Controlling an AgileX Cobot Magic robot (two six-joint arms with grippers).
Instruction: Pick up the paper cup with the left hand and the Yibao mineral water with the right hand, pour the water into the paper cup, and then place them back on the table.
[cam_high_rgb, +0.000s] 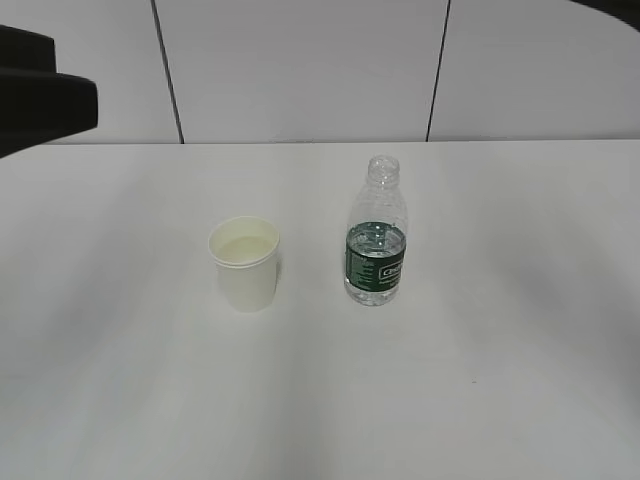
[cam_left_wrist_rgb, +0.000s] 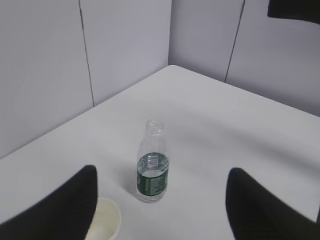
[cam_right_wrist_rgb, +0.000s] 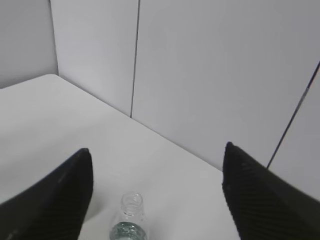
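Exterior view shows the paper cup (cam_high_rgb: 244, 263) standing upright near the middle of the table (cam_high_rgb: 500, 380), with the Yibao mineral water (cam_high_rgb: 377, 232) upright just to its right, the two apart and not touching. The bottle is uncapped, its dark green label band facing the camera, and it stands taller than the cup. A pale liquid or the cup's pale bottom shows inside the rim; which one cannot be told. A dark part of the left hand (cam_high_rgb: 40, 90) juts in at the far left edge, well clear of both things; its gripper is partly in sight in this view.

From the left wrist view, the left gripper (cam_left_wrist_rgb: 160, 210) is spread wide, its two black fingers (cam_left_wrist_rgb: 65, 210) at either side of the frame with nothing between them. The bottle stands beyond the gap and the cup sits just beside the left finger, partly cut off at the near edge.

From the right wrist view, the right hand (cam_right_wrist_rgb: 157, 200) is likewise wide and holds nothing; the bottle's open neck shows low between the fingers, against the white table top
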